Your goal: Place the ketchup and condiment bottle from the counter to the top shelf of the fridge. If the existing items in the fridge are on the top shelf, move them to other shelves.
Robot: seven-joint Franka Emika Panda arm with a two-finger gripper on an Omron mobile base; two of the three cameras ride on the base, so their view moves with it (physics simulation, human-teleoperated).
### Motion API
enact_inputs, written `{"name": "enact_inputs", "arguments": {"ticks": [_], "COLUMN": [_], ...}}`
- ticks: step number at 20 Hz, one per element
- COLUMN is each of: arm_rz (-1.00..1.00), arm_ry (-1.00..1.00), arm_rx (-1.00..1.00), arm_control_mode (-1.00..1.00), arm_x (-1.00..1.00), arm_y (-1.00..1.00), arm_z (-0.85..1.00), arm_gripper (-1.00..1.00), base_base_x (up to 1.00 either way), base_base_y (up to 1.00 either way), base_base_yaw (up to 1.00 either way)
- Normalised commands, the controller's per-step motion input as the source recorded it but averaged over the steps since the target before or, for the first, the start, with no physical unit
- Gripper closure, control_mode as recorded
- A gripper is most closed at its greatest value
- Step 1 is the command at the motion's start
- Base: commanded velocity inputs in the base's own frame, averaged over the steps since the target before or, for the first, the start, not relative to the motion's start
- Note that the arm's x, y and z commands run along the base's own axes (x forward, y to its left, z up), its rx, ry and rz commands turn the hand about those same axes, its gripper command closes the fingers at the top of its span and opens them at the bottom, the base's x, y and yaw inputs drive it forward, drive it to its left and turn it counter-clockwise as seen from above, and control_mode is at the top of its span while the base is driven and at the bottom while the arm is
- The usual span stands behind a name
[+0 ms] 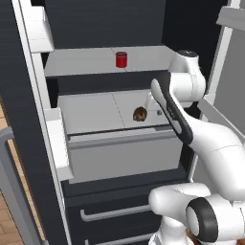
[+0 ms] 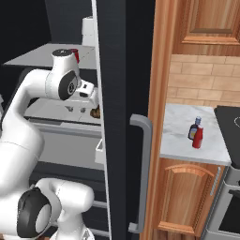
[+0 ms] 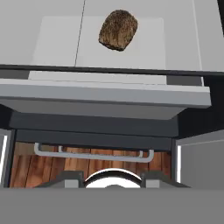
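Observation:
The fridge (image 1: 28,143) stands open. On its top shelf (image 1: 86,62) is a short red can (image 1: 121,59), partly hidden behind my arm in the right base view (image 2: 75,54). The brown lumpy thing (image 1: 139,114) (image 2: 96,112) (image 3: 118,29) lies on the lower shelf (image 1: 95,112). My gripper (image 2: 76,109) (image 3: 109,177) hovers just in front of that shelf, well short of the brown thing, open and holding nothing. The red ketchup (image 2: 198,137) and the dark condiment bottle (image 2: 192,131) stand side by side on the counter (image 2: 178,140).
A grey drawer (image 1: 124,155) juts out below the lower shelf. White door bins (image 1: 55,139) hang on the left door. The black right door with its grey bar handle (image 2: 143,173) stands between the fridge and the counter. A black stovetop (image 2: 229,126) adjoins the counter.

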Motion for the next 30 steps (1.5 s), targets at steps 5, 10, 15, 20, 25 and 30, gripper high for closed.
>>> {"name": "enact_inputs", "arguments": {"ticks": [5, 10, 15, 20, 25, 30], "arm_rz": [0.00, 0.00, 0.00, -0.05, -0.03, 0.00], "arm_ry": [-0.17, -0.65, -0.71, -0.38, -0.04, 0.05], "arm_rx": [0.00, 0.00, 0.06, 0.06, 0.01, 0.00], "arm_control_mode": [-1.00, -1.00, -1.00, -1.00, -1.00, -1.00], "arm_x": [-0.32, -0.57, -0.30, 0.15, 0.49, 0.59], "arm_y": [0.11, 0.34, 0.28, 0.39, 0.23, 0.00], "arm_z": [0.11, 0.78, 0.97, 0.78, 0.16, -0.05], "arm_gripper": [-1.00, -1.00, -1.00, -1.00, -1.00, -1.00], "base_base_x": [0.00, 0.00, 0.00, 0.00, 0.00, 0.00], "base_base_y": [0.00, 0.00, 0.00, 0.00, 0.00, 0.00], "base_base_yaw": [0.00, 0.00, 0.00, 0.00, 0.00, 0.00]}}
